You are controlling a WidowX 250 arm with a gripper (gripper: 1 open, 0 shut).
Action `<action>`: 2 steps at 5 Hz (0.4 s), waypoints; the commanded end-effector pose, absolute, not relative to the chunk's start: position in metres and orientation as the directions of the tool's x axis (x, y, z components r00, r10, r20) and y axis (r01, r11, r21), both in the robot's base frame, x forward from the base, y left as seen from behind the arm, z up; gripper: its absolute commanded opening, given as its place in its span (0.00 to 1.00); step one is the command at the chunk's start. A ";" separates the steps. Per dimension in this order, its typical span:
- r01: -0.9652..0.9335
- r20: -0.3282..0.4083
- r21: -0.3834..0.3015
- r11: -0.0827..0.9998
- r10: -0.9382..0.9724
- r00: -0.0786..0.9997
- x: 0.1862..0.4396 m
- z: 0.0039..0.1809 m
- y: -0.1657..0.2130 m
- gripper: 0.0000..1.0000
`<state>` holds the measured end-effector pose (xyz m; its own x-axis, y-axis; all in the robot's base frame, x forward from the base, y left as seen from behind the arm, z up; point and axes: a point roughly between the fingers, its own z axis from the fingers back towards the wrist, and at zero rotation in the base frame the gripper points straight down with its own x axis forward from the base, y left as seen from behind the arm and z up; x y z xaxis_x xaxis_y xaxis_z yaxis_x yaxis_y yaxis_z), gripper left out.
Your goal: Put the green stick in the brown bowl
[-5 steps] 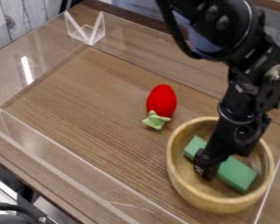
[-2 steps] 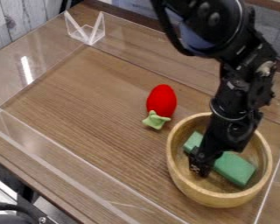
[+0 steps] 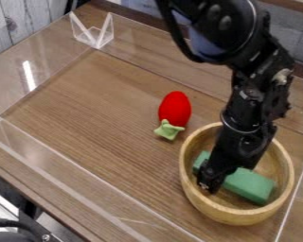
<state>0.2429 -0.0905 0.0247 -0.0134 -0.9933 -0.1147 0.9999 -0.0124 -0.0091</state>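
Observation:
The green stick (image 3: pixel 252 185) lies flat inside the brown bowl (image 3: pixel 196 192) at the front right of the table. My gripper (image 3: pixel 212 177) points down into the bowl, with its dark fingertips low over the stick's left end. The fingers look pressed together and shut. They hide that end of the stick, so I cannot tell whether they pinch it. The black arm rises from the bowl toward the top of the view.
A red toy fruit (image 3: pixel 174 106) with a green leaf base (image 3: pixel 169 131) sits just left of the bowl. Clear plastic walls (image 3: pixel 41 71) ring the wooden table, and a clear folded stand (image 3: pixel 91 33) sits at the back left.
The gripper has shifted slightly left inside the bowl and its fingers have closed. The green stick still lies in the bowl in about the same spot.

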 end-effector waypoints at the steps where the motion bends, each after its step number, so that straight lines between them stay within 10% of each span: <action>1: 0.999 -0.093 0.046 -0.012 -0.996 -0.008 0.259 0.049 -0.099 1.00; 2: 0.997 -0.095 0.041 0.066 -0.993 0.069 0.260 0.041 -0.097 1.00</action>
<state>0.2476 -0.0927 0.0306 0.0571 -0.9916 -0.1160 0.9983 0.0580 -0.0044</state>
